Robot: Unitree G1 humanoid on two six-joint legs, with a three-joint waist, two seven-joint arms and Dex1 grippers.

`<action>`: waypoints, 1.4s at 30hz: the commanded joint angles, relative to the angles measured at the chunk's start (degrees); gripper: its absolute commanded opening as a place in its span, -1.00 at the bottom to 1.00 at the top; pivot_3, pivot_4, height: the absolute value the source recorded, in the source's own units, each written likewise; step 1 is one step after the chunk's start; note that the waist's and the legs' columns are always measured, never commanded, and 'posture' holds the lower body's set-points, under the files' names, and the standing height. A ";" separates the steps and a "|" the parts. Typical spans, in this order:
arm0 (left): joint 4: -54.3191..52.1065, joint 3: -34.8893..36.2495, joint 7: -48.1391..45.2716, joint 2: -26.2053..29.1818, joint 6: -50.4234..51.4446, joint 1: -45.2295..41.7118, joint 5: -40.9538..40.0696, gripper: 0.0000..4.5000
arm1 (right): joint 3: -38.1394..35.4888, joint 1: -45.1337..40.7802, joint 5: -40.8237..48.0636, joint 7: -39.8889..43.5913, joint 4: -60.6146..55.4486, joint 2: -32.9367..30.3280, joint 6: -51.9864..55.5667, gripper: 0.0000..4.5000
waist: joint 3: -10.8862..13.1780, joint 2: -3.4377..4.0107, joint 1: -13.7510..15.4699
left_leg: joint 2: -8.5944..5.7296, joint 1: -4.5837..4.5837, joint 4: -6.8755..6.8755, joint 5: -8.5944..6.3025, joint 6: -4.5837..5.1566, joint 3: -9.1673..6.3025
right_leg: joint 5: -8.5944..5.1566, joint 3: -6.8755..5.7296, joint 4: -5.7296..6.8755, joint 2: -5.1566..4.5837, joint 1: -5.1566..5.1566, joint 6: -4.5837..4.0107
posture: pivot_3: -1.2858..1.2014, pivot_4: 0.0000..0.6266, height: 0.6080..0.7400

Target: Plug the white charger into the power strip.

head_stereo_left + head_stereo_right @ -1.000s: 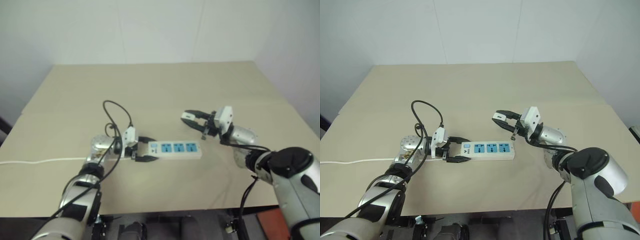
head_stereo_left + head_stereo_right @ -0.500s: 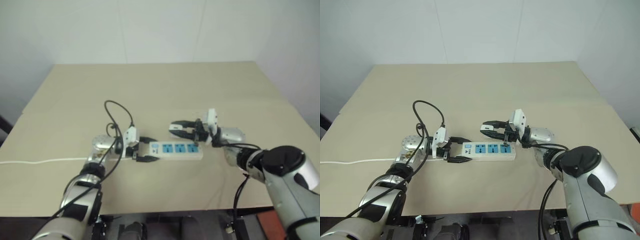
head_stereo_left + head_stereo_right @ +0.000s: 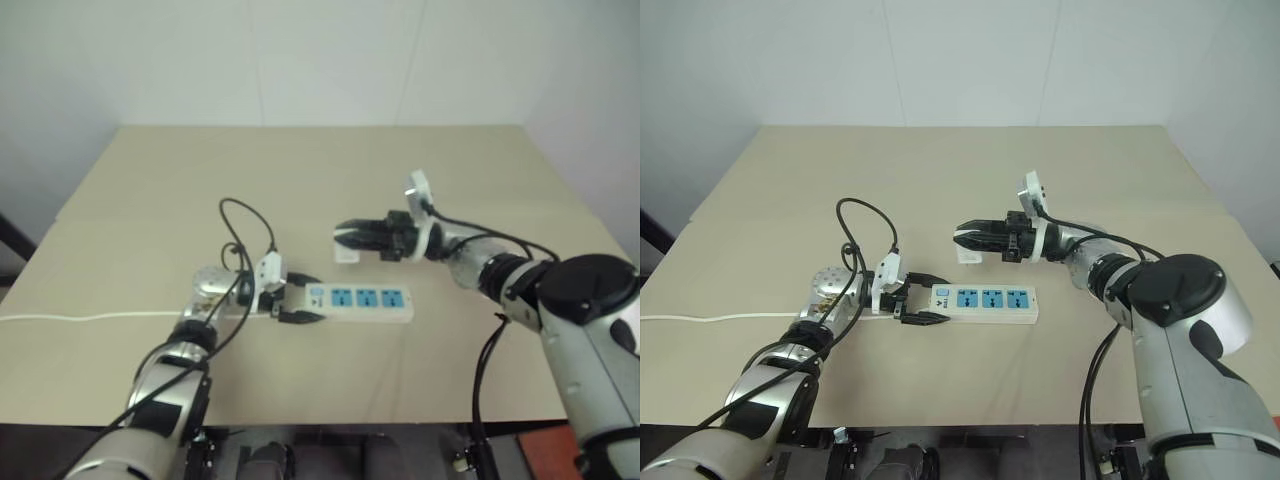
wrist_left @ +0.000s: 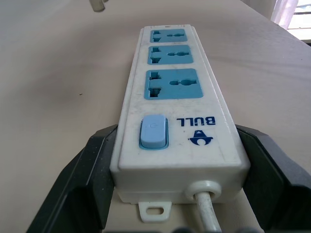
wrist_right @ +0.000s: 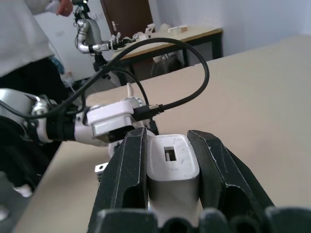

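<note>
The right gripper (image 3: 970,238) clamps the white charger (image 5: 172,165) between both fingers and holds it level in the air, above and just behind the power strip (image 3: 985,300), which lies flat on the table (image 3: 970,170). The left gripper (image 3: 923,306) has its wide-set fingers around the strip's switch end, seemingly bracing it. To do this step well, the charger's prongs, already facing down, probably need lining up squarely over one blue socket (image 4: 171,83) before pressing straight in while the strip is kept steady.
</note>
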 commanded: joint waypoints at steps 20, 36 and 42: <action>3.65 0.00 0.59 -0.82 -1.14 -3.57 0.94 0.45 | -0.42 8.63 1.47 -3.19 1.33 4.99 -18.50 -0.50 | 0.01 -0.02 -0.03 | -0.02 -0.01 0.00 0.01 -0.01 0.00 | 0.01 0.00 -0.01 -0.02 0.00 0.02 | 0.03 -0.52 1.00; 3.91 -0.06 0.76 -0.73 -1.32 -3.45 1.19 0.45 | 0.14 9.41 1.24 -2.58 1.33 3.31 -18.64 -0.50 | 0.01 -0.03 -0.07 | -0.01 0.00 0.00 0.00 -0.01 0.00 | 0.01 -0.01 -0.02 -0.01 0.01 0.02 | 0.03 -0.52 1.00; 3.86 -0.02 0.93 -0.88 -1.35 -3.47 1.25 0.45 | 0.76 9.05 1.19 -1.72 1.33 2.86 -16.19 -0.50 | 0.01 -0.03 -0.06 | -0.01 0.00 0.00 0.00 -0.01 0.00 | 0.01 -0.01 -0.02 -0.01 0.01 0.02 | 0.03 -0.52 1.00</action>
